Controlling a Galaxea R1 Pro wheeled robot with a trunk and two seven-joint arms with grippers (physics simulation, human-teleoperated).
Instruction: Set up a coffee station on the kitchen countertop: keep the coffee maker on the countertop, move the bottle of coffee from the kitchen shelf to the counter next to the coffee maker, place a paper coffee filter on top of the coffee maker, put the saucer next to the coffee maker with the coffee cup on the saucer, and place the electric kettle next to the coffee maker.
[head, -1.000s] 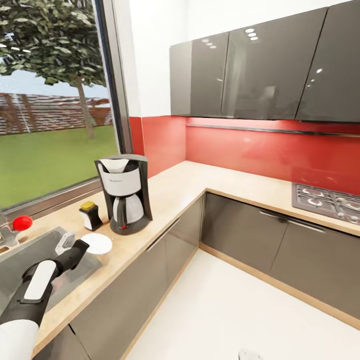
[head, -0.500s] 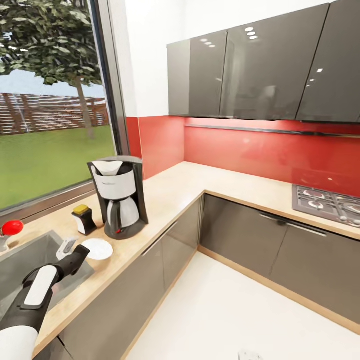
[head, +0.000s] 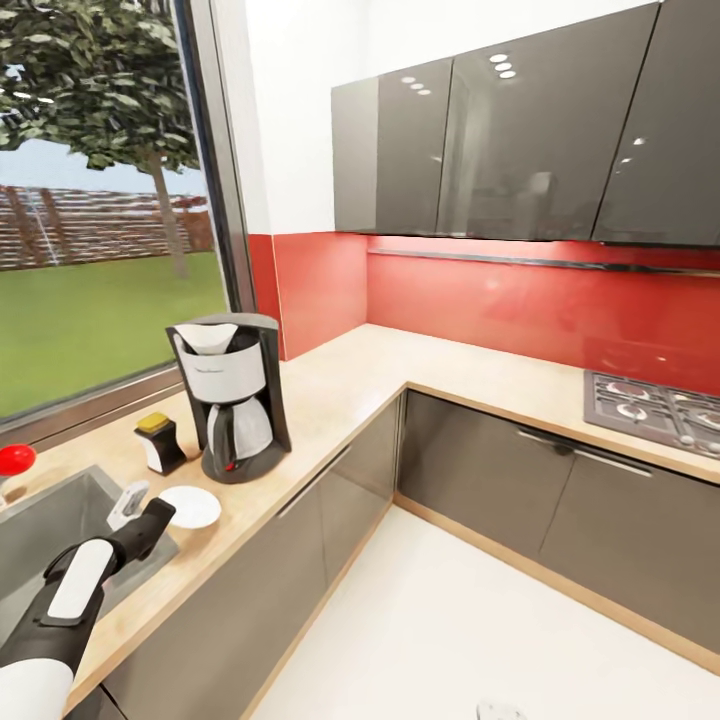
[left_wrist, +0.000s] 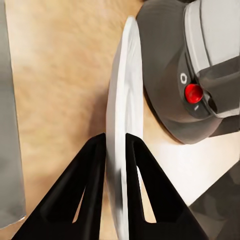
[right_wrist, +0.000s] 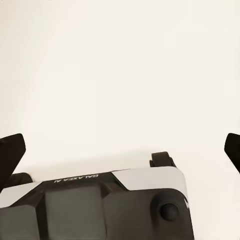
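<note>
View swung right, left pincer (left_wrist: 115, 142) pinching saucer (head: 189, 506) above beige countertop (head: 340, 385), right pincer spread.

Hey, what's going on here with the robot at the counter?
The left gripper is clamped on the rim of a white saucer, holding it at the countertop right beside the coffee maker. A white paper filter sits in the top of the coffee maker. The right gripper hangs open over the pale floor.
</note>
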